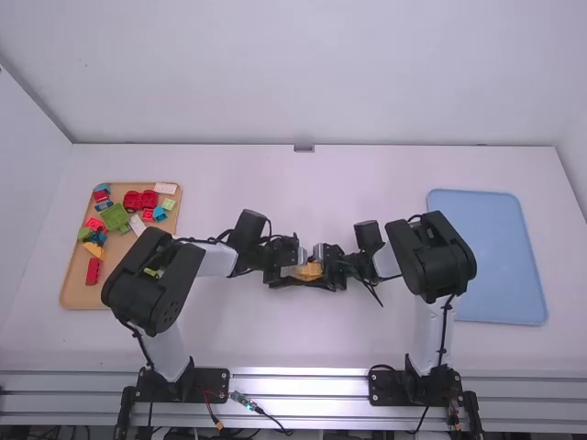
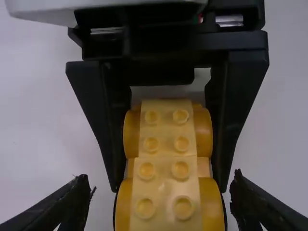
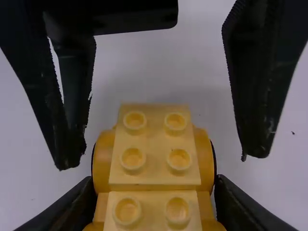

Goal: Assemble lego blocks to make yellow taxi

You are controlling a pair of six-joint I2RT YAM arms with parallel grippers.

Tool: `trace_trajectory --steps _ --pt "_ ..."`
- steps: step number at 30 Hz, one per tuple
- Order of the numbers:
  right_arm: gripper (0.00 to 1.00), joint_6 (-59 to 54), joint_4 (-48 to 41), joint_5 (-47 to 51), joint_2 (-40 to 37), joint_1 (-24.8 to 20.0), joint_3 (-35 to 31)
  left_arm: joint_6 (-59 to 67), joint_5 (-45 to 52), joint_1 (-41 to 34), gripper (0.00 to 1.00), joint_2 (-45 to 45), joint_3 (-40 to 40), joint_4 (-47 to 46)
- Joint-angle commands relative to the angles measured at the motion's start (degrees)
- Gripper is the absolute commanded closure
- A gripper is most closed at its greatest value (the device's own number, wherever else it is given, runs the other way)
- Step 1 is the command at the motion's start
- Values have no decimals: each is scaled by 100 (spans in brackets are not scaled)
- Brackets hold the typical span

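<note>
Pointing leftward, right jaws (image 1: 321, 267) clamp yellow blocks (image 3: 154, 166).

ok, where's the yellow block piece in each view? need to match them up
High view: yellow block piece, near the centre, slightly low.
Left wrist view: yellow block piece, lower middle, reaching the bottom edge.
Right wrist view: yellow block piece, lower middle, also reaching the bottom edge.
Shared landmark: right gripper, its fingers closed on the piece's two sides.

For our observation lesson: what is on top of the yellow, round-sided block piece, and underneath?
Raised round studs top the yellow piece; its own body covers whatever is underneath.
</note>
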Motion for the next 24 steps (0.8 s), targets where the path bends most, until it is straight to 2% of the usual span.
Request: trace_trajectory --steps 1,5,6,7,8,9,24 --pt "51 15 -46 33 87 7 -39 4 393 153 24 -153 37 -83" --pt "51 17 -44 35 87 4 -37 0 861 404 27 -361 37 -105" --pt "51 17 -46 46 87 7 -39 7 1108 522 44 -450 37 -151" --pt "51 17 -46 52 87 7 -37 4 1169 544 49 -466 37 -151" --pt "51 13 -46 50 87 7 -39 2 1338 590 81 -474 37 -142" --pt "51 15 -46 48 87 7 -39 4 1480 614 98 -472 37 -120" --pt "50 15 -20 31 87 20 -39 -72 1154 385 98 -249 35 -205"
